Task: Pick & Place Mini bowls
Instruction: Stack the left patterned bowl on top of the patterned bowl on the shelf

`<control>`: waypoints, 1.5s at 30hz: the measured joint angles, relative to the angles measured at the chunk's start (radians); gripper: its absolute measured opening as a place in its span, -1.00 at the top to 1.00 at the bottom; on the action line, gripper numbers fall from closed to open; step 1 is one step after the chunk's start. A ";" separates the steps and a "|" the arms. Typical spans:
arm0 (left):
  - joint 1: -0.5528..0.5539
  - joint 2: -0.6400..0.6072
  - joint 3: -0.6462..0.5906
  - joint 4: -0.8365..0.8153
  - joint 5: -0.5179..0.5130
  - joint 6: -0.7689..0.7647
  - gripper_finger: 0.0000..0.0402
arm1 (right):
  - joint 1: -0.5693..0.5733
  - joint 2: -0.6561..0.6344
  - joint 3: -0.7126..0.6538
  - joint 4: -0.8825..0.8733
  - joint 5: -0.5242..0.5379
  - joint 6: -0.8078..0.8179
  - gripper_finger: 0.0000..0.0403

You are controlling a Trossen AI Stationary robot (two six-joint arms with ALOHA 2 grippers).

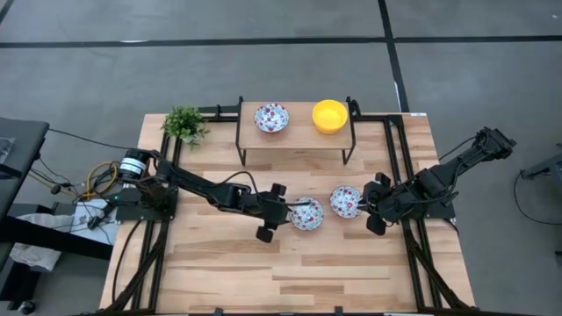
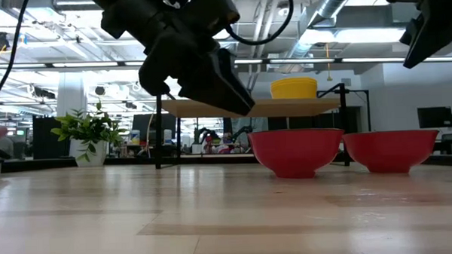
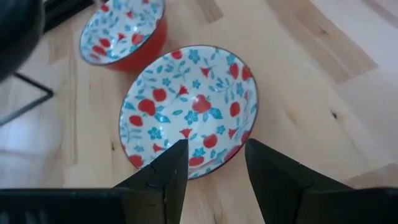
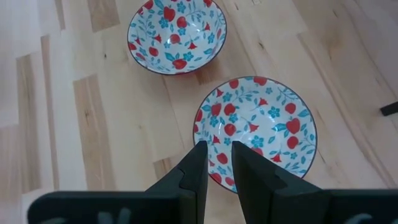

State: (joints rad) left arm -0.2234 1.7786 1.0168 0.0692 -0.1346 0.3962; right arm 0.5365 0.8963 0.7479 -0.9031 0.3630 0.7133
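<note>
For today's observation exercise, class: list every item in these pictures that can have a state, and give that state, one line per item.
Left gripper: open, fingers above and just short of a bowl's rim.
Right gripper: open, narrow gap, over the other bowl's rim.
Left patterned bowl: upright on the table, empty.
Right patterned bowl: upright on the table, empty.
Shelf patterned bowl: upright on the shelf, empty.
Yellow bowl: upright on the shelf, empty.
Plant: upright at the table's corner.
</note>
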 joint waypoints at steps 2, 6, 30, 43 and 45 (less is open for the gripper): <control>0.000 0.000 -0.001 -0.001 0.020 0.040 0.21 | 0.000 0.000 0.000 0.000 0.000 0.018 0.69; -0.001 0.007 -0.002 -0.002 0.031 0.111 0.21 | 0.000 0.000 0.000 0.000 -0.012 0.047 0.69; 0.043 0.024 -0.002 0.006 0.084 0.333 0.21 | 0.000 0.000 0.000 0.000 -0.022 0.102 0.69; 0.038 0.098 -0.003 0.041 0.077 0.378 0.21 | 0.000 0.000 0.000 -0.001 -0.020 0.126 0.69; 0.042 0.096 -0.003 0.050 0.070 0.379 0.21 | 0.000 0.000 0.000 0.000 -0.022 0.127 0.69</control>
State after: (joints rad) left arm -0.1810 1.8749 1.0138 0.1188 -0.0641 0.7756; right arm 0.5362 0.8963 0.7479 -0.9035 0.3411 0.8406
